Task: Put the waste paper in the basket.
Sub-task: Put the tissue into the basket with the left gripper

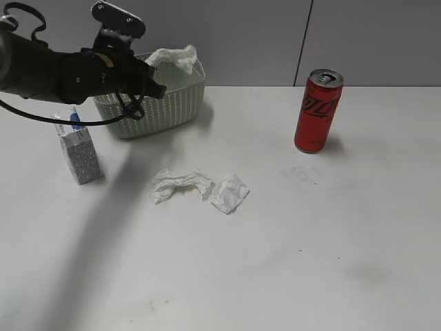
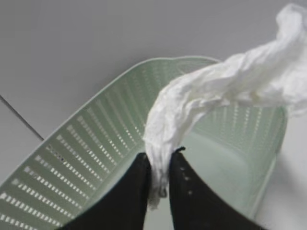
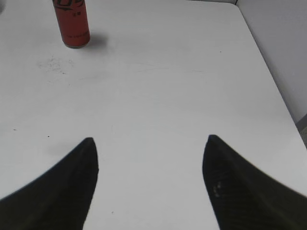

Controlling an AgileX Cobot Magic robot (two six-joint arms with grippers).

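Observation:
My left gripper (image 1: 153,76) is shut on a wad of waste paper (image 1: 176,58) and holds it over the pale green basket (image 1: 165,110) at the back left. In the left wrist view the jaws (image 2: 160,160) pinch the paper's end (image 2: 216,96), which hangs out above the basket's inside (image 2: 86,153). Two more wads of waste paper lie on the table in front of the basket, one (image 1: 178,183) on the left and one (image 1: 229,193) on the right. My right gripper (image 3: 149,143) is open and empty over bare table; it does not show in the exterior view.
A red can (image 1: 318,110) stands at the back right and also shows in the right wrist view (image 3: 72,24). A grey-speckled packet (image 1: 78,148) stands upright left of the basket. The table's right edge (image 3: 268,76) shows in the right wrist view.

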